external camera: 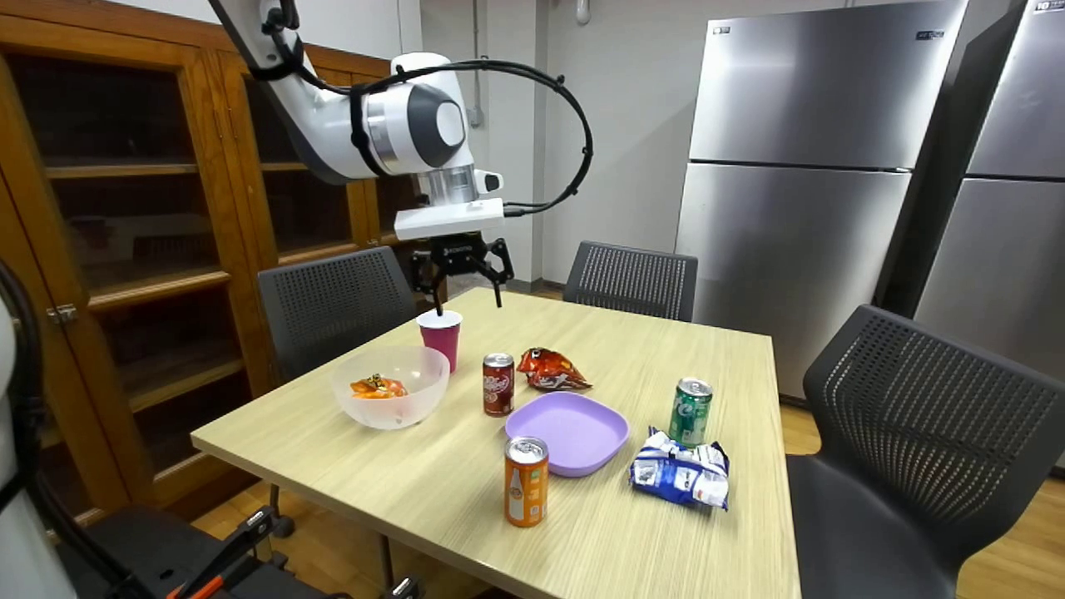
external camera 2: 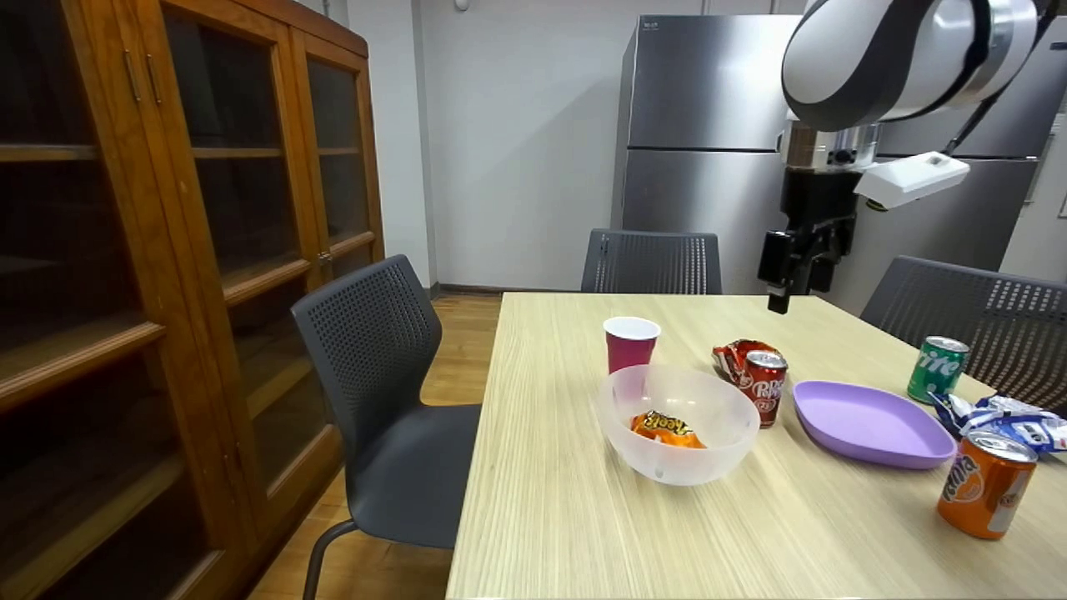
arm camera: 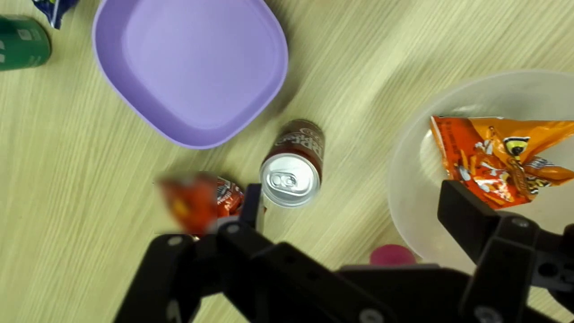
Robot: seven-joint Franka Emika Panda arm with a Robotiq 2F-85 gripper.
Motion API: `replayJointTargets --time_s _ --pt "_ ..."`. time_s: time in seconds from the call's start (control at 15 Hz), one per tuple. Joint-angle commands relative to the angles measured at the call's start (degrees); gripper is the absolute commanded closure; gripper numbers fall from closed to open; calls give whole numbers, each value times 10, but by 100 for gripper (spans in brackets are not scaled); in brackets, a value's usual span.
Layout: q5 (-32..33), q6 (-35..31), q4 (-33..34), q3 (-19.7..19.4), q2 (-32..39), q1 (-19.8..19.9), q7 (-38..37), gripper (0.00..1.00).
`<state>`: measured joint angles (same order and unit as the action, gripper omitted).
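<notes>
We see a bowl (external camera: 393, 418), plate (external camera: 574, 428), cup (external camera: 441, 341) and bag (external camera: 553, 370) around the upright maroon can (external camera: 498, 387); our spread gripper (external camera: 469, 309) hangs above the table (external camera: 391, 466).

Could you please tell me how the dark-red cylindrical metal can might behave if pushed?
The dark-red cylindrical metal can would probably feel stiff, given its shiny metal lid. Standing upright, taller than wide, it may tip and, being round, could then roll.

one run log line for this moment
tool: open, holding nothing, above table | red can: upright beside purple plate | bowl: orange snack bag inside | cup: upright
</notes>
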<state>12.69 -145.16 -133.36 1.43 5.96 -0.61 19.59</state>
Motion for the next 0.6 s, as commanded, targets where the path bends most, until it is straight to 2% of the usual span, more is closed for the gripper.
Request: replayJointTargets --time_s 0.0,0.53 --pt "-30 -17 -19 -19 -15 28 27 0" --pt "-47 -10 -19 -77 -6 79 9 0"
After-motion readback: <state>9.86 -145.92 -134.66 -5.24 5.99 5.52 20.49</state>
